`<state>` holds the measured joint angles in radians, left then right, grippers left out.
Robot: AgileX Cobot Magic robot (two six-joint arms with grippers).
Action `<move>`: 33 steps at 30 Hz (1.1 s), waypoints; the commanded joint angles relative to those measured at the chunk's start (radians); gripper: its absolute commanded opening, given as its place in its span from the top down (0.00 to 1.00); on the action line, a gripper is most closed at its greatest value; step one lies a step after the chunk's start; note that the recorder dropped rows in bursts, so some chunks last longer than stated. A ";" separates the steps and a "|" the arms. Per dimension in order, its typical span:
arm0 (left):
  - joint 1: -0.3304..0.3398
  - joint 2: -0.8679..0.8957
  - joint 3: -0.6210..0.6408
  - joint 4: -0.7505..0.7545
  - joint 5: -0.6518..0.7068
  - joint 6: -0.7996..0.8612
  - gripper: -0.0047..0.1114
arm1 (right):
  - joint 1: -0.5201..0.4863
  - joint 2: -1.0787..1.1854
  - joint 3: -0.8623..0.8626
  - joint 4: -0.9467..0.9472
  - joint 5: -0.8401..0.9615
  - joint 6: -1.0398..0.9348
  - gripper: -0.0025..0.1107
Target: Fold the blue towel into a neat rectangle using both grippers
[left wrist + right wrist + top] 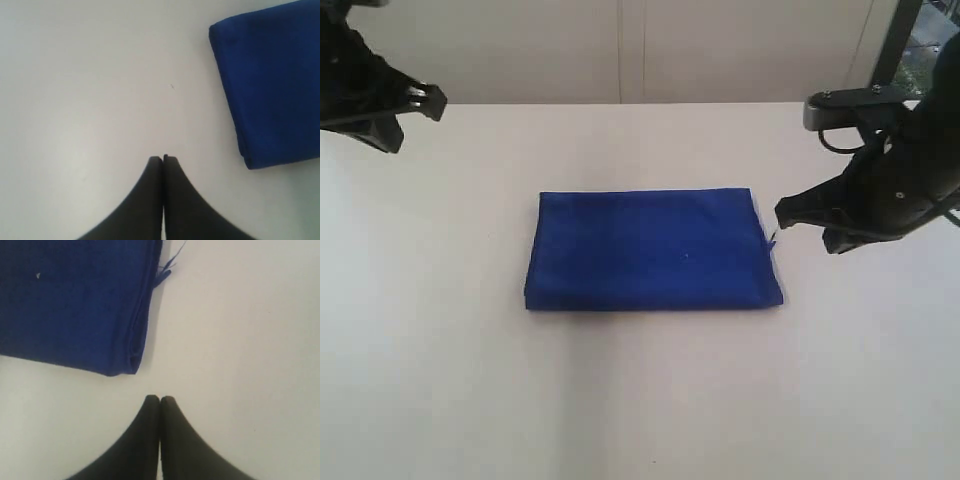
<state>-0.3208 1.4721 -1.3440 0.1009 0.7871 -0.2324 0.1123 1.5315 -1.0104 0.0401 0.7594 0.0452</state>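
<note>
The blue towel (pixel 650 250) lies folded in a flat rectangle at the middle of the white table (pixel 640 400). A small tag and loose thread stick out at its right edge (pixel 773 240). My right gripper (pixel 782 212) hovers just off that right edge, shut and empty. In the right wrist view the towel (pixel 75 300) has its layered edge and thread (pixel 167 267) beyond the closed gripper (pixel 160 398). My left gripper (pixel 438 100) is shut, raised at the far left, well away from the towel. The left wrist view shows the towel's corner (pixel 270 85) off to one side of the gripper (pixel 163 157).
A pale wall panel (pixel 620 50) stands behind the table's far edge. A dark window frame (pixel 895 45) shows at the back right. Bare tabletop surrounds the towel on all sides.
</note>
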 commanded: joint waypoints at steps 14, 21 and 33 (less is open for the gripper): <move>-0.001 -0.577 0.413 -0.101 0.023 -0.009 0.96 | -0.003 -0.632 0.235 0.018 -0.015 0.011 0.98; -0.001 -0.851 0.519 -0.127 -0.014 -0.006 0.96 | -0.003 -0.973 0.293 0.012 0.003 0.011 0.98; -0.001 -0.961 0.748 -0.127 -0.422 0.132 0.96 | -0.003 -1.321 0.486 -0.111 -0.216 0.003 0.98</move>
<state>-0.3208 0.5196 -0.6054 -0.0113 0.3748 -0.1118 0.1123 0.2263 -0.5334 -0.0609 0.5686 0.0500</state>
